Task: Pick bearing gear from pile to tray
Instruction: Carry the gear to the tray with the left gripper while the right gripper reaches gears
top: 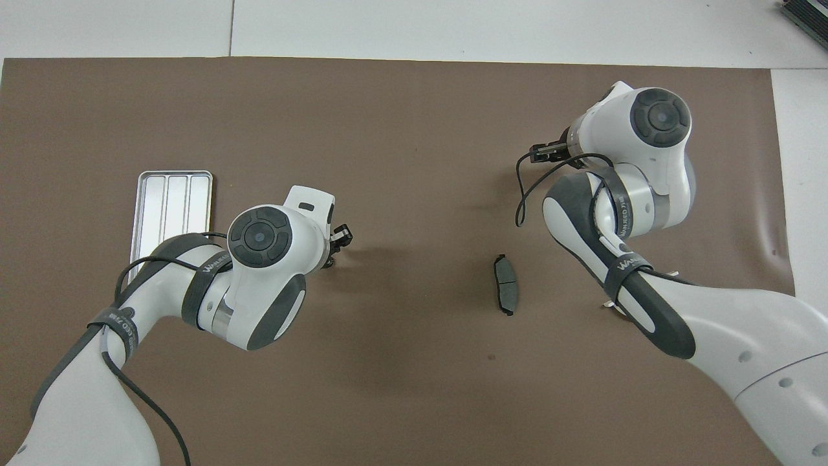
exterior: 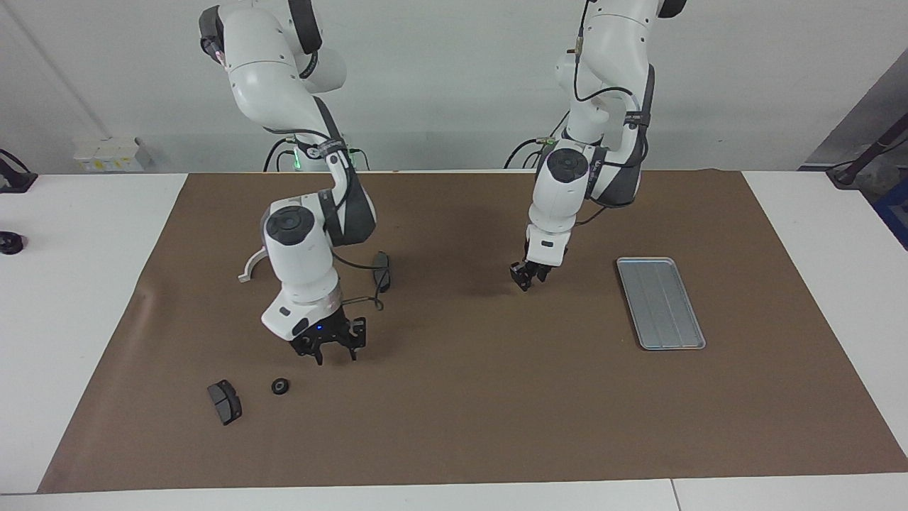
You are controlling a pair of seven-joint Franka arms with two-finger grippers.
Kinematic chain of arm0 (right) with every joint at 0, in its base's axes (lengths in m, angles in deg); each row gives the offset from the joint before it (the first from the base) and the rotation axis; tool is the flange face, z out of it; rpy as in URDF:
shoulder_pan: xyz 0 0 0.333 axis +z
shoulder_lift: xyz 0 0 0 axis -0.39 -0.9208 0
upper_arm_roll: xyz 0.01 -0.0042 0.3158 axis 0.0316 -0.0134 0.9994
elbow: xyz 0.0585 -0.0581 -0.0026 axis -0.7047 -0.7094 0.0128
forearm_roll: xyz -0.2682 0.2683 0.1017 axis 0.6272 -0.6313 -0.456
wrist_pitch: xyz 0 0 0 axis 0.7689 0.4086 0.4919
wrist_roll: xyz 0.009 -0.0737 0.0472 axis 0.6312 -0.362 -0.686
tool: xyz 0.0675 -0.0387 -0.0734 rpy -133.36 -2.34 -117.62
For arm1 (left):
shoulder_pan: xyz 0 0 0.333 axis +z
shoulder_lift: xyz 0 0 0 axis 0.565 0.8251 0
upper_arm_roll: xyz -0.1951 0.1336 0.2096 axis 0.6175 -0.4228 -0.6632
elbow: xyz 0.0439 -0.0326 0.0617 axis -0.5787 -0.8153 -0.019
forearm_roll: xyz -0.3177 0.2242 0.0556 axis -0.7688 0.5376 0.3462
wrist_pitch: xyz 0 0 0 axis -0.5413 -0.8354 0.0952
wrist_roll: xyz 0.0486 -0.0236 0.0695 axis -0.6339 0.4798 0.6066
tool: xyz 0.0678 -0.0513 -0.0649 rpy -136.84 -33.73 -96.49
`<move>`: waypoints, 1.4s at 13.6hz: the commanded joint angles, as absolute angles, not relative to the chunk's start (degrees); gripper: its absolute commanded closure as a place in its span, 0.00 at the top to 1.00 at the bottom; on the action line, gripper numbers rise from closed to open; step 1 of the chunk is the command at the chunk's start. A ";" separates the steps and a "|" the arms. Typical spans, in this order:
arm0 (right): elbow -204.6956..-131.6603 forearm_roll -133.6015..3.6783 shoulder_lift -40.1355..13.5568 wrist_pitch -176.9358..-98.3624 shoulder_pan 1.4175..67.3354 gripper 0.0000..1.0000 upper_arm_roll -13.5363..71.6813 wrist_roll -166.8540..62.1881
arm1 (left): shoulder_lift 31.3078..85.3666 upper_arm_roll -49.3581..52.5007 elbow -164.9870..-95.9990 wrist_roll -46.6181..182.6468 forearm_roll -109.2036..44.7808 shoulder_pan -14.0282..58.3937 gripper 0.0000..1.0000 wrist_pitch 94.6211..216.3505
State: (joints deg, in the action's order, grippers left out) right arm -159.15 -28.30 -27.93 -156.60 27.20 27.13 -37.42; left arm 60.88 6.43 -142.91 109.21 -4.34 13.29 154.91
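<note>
The one small black round ring (exterior: 280, 385) in plain sight lies on the brown mat (exterior: 454, 426) of the bench, just beside the right end effector (exterior: 333, 353). From that end effector it sits farther from the robots and a little toward the right arm's end of the bench. It is round, so it has no long axis to line up with. The right arm is much the nearer of the two to it. This end effector hangs low over bare mat, released, its tips apart and nothing between them. I judge that a short shift outward over the ring and a drop would put it in place to grasp.

A dark grey brake pad (exterior: 224, 402) lies near the ring, toward the right arm's end. That leaves little room on that flank.

The left end effector (exterior: 528, 275) is down at the mat near mid-bench, between a second dark grey brake pad (exterior: 383, 271) and the flat silver-grey ridged metal tray (exterior: 660, 305). Whether it is clenched on anything I cannot tell. The tray lies toward the left arm's end, well apart from the visible ring, and carries no part.
</note>
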 commanded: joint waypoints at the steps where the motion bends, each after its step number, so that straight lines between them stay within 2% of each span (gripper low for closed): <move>1: -159.52 -27.25 -29.32 -160.66 23.31 0.68 28.11 -39.93 | 60.41 5.57 -145.56 111.63 -3.03 12.25 0.49 157.98; 3: -159.44 -27.25 -30.64 -163.56 21.81 0.68 28.11 -40.38 | 60.23 5.57 -147.15 111.63 -3.03 12.25 0.46 159.92; 6: -159.61 -27.17 -31.17 -164.89 19.53 0.68 28.11 -42.21 | 60.40 5.57 -147.33 111.55 -3.03 11.38 0.39 160.62; 7: -159.70 -27.17 -31.52 -165.24 18.91 0.68 28.11 -43.01 | 60.41 5.57 -147.33 111.55 -3.03 11.37 0.34 160.80; 8: -159.70 -27.25 -31.70 -165.94 18.82 0.68 28.11 -43.02 | 60.49 5.57 -147.33 111.37 -3.03 11.37 0.22 160.80; 9: -159.79 -27.34 -32.05 -166.47 18.82 0.68 28.11 -42.76 | 60.49 5.49 -147.33 111.02 -3.03 11.37 0.03 160.89; 10: -159.87 -27.43 -32.22 -166.48 18.91 0.68 28.11 -42.75 | 60.49 5.49 -147.16 110.58 -3.03 11.37 0.00 160.89; 14: -160.49 -27.43 -32.23 -166.56 19.43 0.66 28.11 -42.67 | 58.75 4.96 -145.06 106.11 -3.03 13.30 0.00 157.66; 17: -161.01 -27.43 -32.14 -166.56 19.61 0.62 28.11 -42.75 | 53.83 5.05 -139.35 90.60 -3.21 21.10 0.00 146.77; 19: -161.37 -27.43 -32.14 -166.48 19.70 0.56 28.11 -42.75 | 53.29 5.13 -136.36 81.97 -3.91 26.73 0.00 142.54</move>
State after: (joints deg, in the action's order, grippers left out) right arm -160.06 -28.30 -32.30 -164.76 20.16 27.58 -42.16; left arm 54.50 4.68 -138.21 88.70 -3.93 22.47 146.67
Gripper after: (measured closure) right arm 0.410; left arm 0.767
